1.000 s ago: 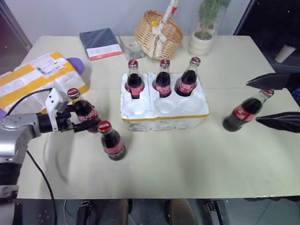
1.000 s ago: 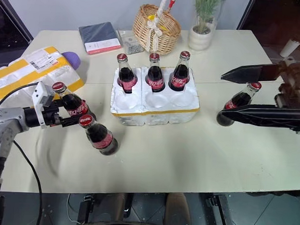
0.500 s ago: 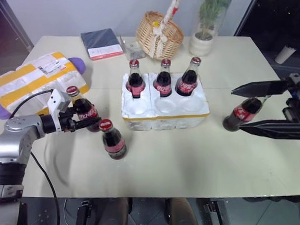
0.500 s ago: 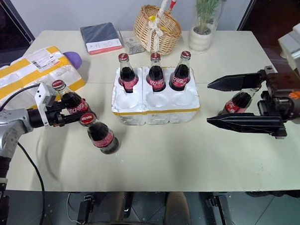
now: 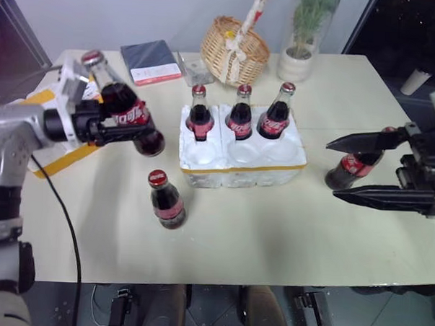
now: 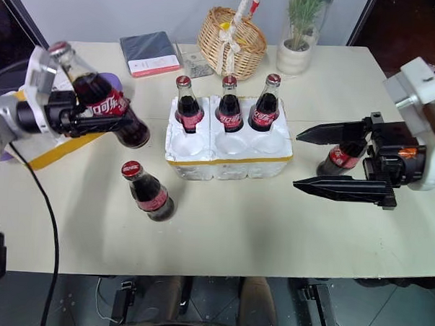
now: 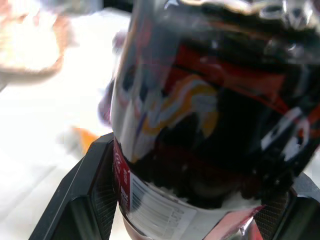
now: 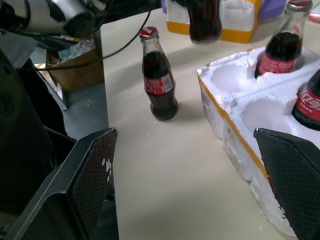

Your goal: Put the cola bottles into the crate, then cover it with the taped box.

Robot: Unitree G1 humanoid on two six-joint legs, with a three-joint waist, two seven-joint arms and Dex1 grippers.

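While aloft, cola bottle (image 5: 126, 110) in left gripper (image 5: 125, 134)

The left gripper (image 6: 111, 122) has closed on a cola bottle (image 6: 101, 104) and lifted it off the table (image 6: 272, 230); a second ago that bottle stood on the tabletop beside the other loose bottle (image 6: 147, 192), and now it hangs tilted in the air, above and clear of it. The right gripper (image 6: 329, 159), jaws wide apart, has drawn in toward the crate (image 6: 225, 162) side, its fingers now reaching past the bottle on the right (image 6: 339, 155).
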